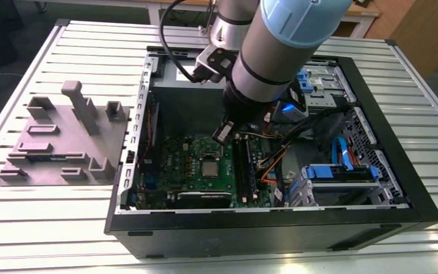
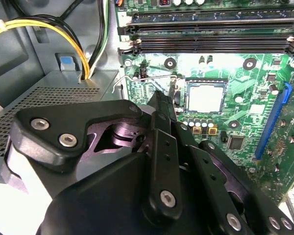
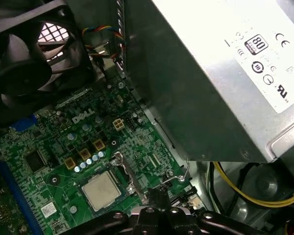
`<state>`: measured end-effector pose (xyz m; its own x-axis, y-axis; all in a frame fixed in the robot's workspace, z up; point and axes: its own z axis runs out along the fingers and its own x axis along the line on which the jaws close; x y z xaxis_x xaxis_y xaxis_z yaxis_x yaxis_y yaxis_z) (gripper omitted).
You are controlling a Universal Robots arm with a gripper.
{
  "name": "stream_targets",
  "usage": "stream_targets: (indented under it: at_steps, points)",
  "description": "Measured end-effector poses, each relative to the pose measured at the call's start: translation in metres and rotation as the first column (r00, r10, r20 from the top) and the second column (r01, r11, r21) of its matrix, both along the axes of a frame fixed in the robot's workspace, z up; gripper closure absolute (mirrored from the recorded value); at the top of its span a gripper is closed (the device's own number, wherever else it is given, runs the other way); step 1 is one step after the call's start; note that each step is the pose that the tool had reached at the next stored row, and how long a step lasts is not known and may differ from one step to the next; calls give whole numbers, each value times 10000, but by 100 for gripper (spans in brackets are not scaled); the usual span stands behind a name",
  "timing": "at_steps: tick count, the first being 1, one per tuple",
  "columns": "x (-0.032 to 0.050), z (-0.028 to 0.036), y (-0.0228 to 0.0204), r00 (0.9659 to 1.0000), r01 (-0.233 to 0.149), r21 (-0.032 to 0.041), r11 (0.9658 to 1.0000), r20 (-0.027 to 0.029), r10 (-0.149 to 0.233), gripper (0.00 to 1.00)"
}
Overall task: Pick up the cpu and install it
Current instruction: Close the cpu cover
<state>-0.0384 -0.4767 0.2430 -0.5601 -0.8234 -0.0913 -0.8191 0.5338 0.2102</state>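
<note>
The cpu (image 1: 210, 168) (image 2: 206, 96) (image 3: 102, 190) is a small silver square lying flat in the socket on the green motherboard (image 1: 179, 153) (image 2: 245, 122) (image 3: 63, 142), inside the open computer case. My gripper (image 1: 223, 135) (image 2: 161, 100) (image 3: 157, 196) hangs inside the case just beside the socket, a little above the board. Its black fingers are pressed together with nothing between them. The fingertips are close to the thin wire socket lever (image 2: 152, 77) (image 3: 179, 178) and off to one side of the cpu, not touching it.
The grey power-supply box (image 3: 210, 73) (image 2: 54, 93) stands close beside the gripper, with yellow cables (image 2: 63, 34) running past. A black fan (image 3: 24, 73), memory slots (image 2: 210, 44) and blue drive cages (image 1: 341, 171) crowd the case. A grey parts fixture (image 1: 63, 142) lies on the table at the exterior view's left.
</note>
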Motion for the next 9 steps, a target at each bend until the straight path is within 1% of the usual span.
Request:
stream_targets:
  at_steps: [9]
  points:
    - [0, -1, -71, 10000, -1, 0, 10000, 0, 1, 90]
